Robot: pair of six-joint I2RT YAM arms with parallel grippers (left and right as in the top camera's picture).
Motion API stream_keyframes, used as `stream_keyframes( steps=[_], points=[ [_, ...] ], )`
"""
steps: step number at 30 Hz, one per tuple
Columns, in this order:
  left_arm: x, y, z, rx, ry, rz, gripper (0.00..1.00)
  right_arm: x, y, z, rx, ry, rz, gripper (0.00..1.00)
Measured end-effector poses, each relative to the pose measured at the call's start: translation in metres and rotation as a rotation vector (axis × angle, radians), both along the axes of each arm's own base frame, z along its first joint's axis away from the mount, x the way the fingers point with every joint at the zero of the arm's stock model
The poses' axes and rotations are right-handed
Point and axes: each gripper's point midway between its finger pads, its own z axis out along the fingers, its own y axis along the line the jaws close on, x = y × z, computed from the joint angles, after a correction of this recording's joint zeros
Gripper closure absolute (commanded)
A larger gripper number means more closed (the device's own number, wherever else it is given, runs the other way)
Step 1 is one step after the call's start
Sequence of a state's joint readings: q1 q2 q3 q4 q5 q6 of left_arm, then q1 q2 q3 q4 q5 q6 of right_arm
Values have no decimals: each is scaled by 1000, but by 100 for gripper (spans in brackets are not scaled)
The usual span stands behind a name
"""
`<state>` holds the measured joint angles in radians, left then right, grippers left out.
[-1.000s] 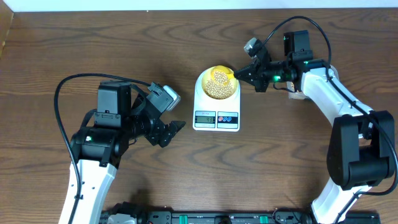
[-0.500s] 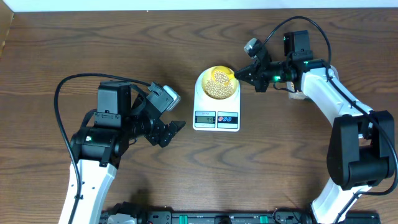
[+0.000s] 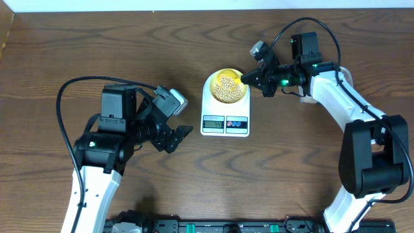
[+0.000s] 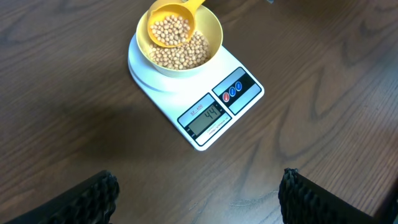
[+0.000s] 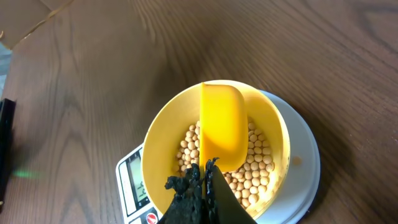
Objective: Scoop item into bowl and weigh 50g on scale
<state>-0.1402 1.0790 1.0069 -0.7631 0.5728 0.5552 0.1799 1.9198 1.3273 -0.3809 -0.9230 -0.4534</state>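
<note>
The white scale [image 3: 224, 123] stands mid-table, and its display reads 44 in the left wrist view [image 4: 205, 115]. The yellow-cream bowl [image 3: 226, 96] sits on it, holding beige beans [image 4: 196, 53]. My right gripper [image 3: 249, 79] is shut on the handle of a bright yellow scoop [image 4: 171, 28], which holds beans over the bowl. In the right wrist view the scoop [image 5: 222, 124] is above the bowl [image 5: 158, 149] and its beans [image 5: 258, 168], with my fingers [image 5: 204, 180] shut on the handle. My left gripper [image 3: 178, 136] is open and empty, left of the scale.
A pale object [image 3: 311, 98] lies mostly hidden under the right arm. Cables loop over both arms. A black rail [image 3: 220, 226] runs along the table's front edge. The left wrist view shows bare wood between the left fingers [image 4: 198, 185].
My right gripper and the scoop have shifted slightly left over the bowl. The left arm has not moved.
</note>
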Motion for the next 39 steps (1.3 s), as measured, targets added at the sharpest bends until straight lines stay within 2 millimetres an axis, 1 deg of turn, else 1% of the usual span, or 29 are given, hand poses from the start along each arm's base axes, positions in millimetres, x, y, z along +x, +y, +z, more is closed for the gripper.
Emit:
stream_keyframes(
  steps=[13, 18, 23, 39],
  points=[
    [0, 0, 0, 0, 0, 0, 16, 0, 0, 0, -1, 3, 0, 99],
    [0, 0, 0, 0, 0, 0, 16, -4, 1, 0, 7, 17, 9, 99],
    [0, 0, 0, 0, 0, 0, 16, 3, -3, -4, -29, -6, -20, 99],
    [0, 0, 0, 0, 0, 0, 16, 0, 1, -1, -6, 4, -5, 99]
  ],
)
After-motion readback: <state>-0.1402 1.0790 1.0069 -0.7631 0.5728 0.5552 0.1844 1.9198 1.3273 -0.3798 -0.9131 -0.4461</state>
